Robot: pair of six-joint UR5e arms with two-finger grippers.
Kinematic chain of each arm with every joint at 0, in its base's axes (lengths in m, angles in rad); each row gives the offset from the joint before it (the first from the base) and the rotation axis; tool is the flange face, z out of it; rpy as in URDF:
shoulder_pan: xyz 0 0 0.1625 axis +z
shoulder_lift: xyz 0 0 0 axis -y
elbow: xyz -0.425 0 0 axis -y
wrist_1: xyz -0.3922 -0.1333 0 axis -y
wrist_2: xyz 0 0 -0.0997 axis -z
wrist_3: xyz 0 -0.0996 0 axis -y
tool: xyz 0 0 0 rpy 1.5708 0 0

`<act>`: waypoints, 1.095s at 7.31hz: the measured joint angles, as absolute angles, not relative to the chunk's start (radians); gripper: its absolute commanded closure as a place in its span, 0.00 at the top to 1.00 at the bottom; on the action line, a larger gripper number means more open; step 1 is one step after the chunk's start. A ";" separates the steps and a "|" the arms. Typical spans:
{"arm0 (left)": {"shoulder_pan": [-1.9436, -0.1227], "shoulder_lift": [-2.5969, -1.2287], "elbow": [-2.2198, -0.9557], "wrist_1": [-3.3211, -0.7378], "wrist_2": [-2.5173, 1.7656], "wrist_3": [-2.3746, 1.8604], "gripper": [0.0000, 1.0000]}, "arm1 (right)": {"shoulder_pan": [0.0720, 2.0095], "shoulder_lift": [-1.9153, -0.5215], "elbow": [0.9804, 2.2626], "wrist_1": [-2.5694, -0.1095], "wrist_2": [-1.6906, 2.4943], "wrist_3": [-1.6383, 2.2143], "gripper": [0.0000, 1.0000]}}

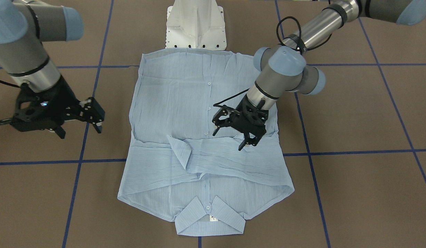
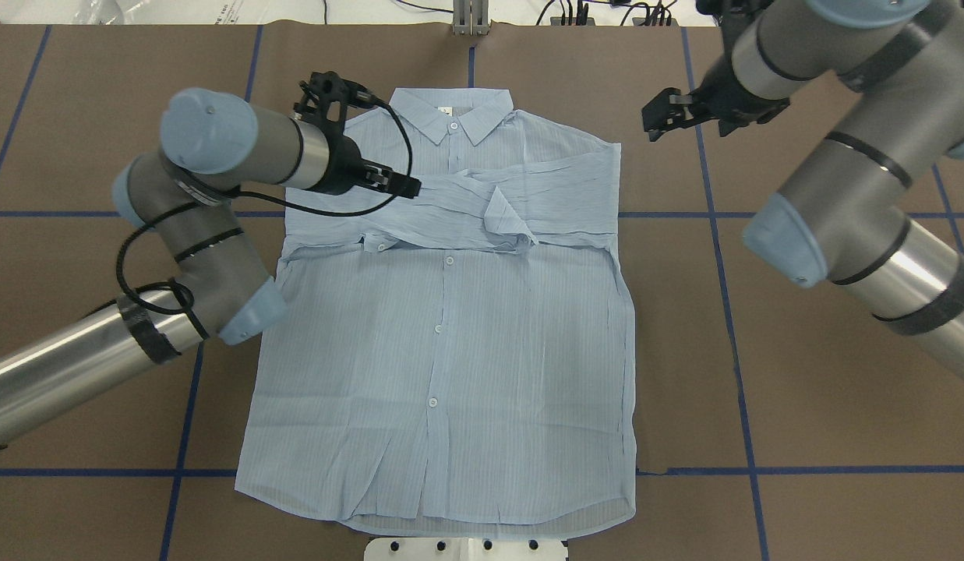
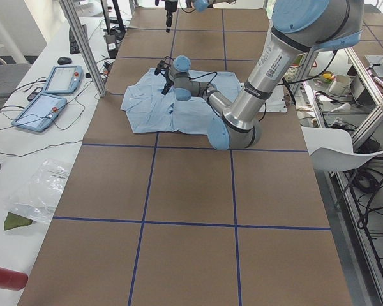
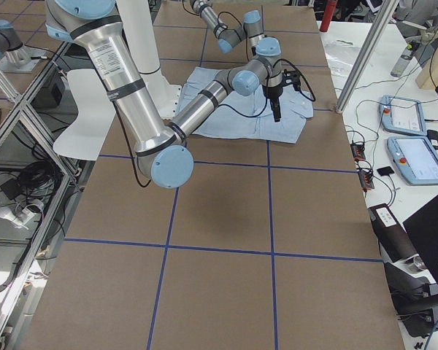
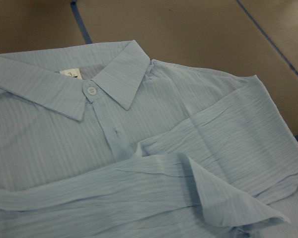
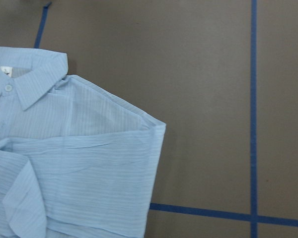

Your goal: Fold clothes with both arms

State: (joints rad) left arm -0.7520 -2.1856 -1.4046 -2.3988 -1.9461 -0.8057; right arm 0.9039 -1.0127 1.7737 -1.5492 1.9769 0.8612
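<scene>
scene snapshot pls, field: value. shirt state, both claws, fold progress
shirt: flat on table, front up, buttoned, collar away from robot
sleeves: both folded across chest, one cuff turned up
left claw: open, low over the sleeves on the robot's left side, contact unclear
right claw: open, off the shirt, over bare table, holds nothing
fold progress: sleeves in; body not yet folded
</scene>
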 measured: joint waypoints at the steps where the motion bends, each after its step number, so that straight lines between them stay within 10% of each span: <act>1: -0.819 -2.131 -1.430 -2.398 -2.013 -0.710 1.00 | 0.856 -0.926 1.692 -1.549 1.927 0.910 1.00; 8: -1.047 -1.942 -1.470 -2.409 -2.211 -0.332 1.00 | 0.591 -0.542 1.176 -1.554 1.579 0.988 1.00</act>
State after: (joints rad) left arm -1.0468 -1.9418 -1.4702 -2.4092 -2.2114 -0.3325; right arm 0.5912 -0.5419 1.1759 -1.5541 1.5788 0.9878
